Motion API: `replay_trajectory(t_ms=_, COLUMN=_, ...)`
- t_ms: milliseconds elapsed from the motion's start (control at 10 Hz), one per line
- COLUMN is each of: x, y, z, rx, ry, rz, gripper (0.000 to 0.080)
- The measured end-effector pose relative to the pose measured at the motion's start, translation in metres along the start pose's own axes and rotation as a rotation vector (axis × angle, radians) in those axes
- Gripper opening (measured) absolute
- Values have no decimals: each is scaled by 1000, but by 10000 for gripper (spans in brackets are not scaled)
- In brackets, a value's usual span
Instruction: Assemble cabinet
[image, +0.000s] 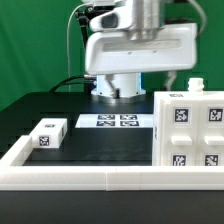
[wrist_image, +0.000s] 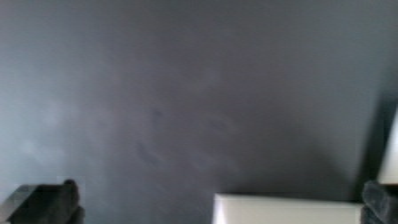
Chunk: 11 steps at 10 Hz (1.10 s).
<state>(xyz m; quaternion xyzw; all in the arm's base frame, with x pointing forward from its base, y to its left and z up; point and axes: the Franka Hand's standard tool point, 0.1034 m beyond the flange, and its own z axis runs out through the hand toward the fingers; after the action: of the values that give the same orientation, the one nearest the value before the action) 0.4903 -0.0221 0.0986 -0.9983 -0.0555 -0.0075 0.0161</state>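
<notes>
Fingers of my claw (wrist_image: 210, 200) are hanging wide apart above the dark bench (wrist_image: 178, 90) while the cabinet body (image: 188, 135) and one small tagged block (image: 46, 134) are sitting well apart.

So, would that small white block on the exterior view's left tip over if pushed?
Probably not: the small block lies low and wide on the table, so it would likely slide. Its flat faces and square edges suggest rigid plastic that won't flex or roll. The smooth finish may be slightly slippery to grip.
</notes>
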Motion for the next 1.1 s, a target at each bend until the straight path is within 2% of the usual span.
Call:
replay_trajectory(t_ms=100, x=-8, y=29, z=-1, rx=-1, ry=-20, rz=18, gripper=796)
replay_trajectory(t_ms=200, x=-14, y=46, z=-2, rx=2, ry=-36, rz=33, gripper=796)
replay_trajectory(t_ms=900, x=-16, y=46, z=0, rx=5, ry=-44, rz=19, gripper=796)
replay_trajectory(t_ms=1100, x=-40, y=77, z=11, rx=-5, ry=-44, rz=-37, gripper=796)
